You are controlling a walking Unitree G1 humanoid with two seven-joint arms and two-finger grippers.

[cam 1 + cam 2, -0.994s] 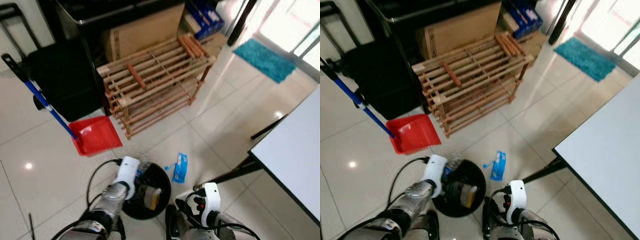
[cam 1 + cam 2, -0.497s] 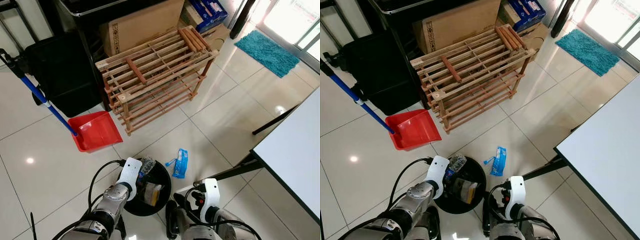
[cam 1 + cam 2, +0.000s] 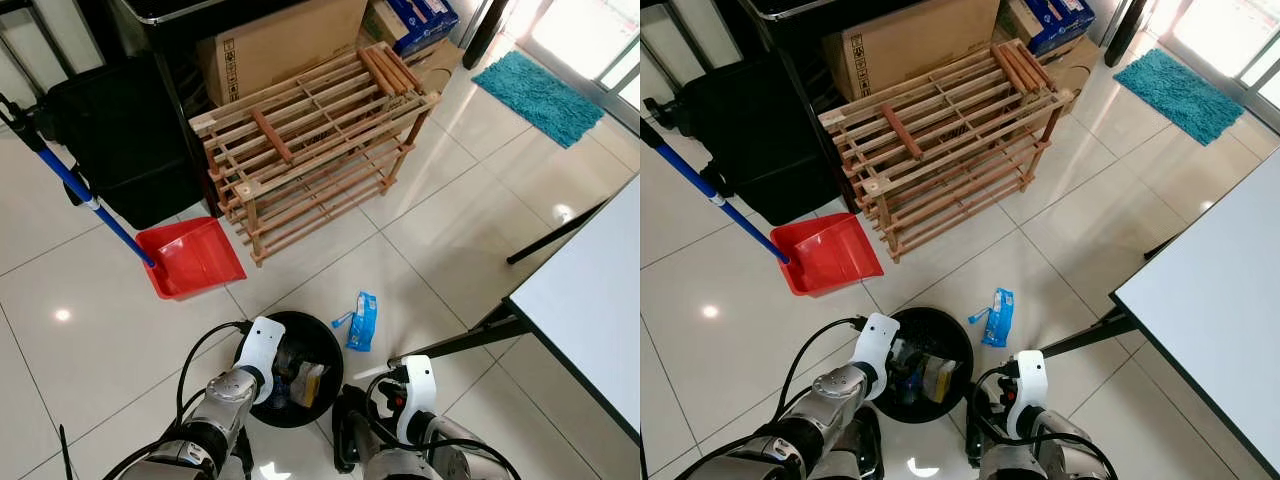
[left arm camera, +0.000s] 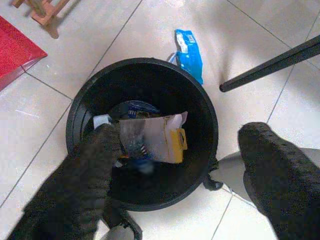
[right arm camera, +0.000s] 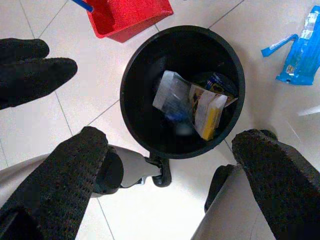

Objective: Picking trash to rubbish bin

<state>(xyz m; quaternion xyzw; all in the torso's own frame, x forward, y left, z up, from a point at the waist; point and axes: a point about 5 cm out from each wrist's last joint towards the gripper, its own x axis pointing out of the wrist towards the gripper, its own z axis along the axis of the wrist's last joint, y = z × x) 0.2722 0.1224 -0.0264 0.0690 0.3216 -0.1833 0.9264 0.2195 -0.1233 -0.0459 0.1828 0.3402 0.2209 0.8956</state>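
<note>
A round black rubbish bin (image 3: 297, 316) stands on the tiled floor just in front of me. Inside lie a yellow-and-white carton (image 4: 162, 137), a clear plastic bottle (image 5: 172, 107) and a blue scrap. A blue wrapper (image 3: 362, 322) lies on the floor just beyond the bin, to its right. My left gripper (image 4: 177, 134) hangs open over the bin's mouth with nothing between its fingers. Beside it, my right gripper (image 5: 167, 142) is open too, and empty, to the right of the bin.
A wooden shoe rack (image 3: 310, 140) stands ahead, with a cardboard box (image 3: 280, 45) behind it. A red dustpan (image 3: 195, 258) with a blue handle lies to the left. A white table (image 3: 590, 310) with a black leg (image 3: 470, 340) is on the right. A teal mat (image 3: 545, 95) lies far right.
The clear bottle that my left gripper held over the bin's far rim has dropped into the bin, and that gripper is now empty. The camera has shifted slightly.
</note>
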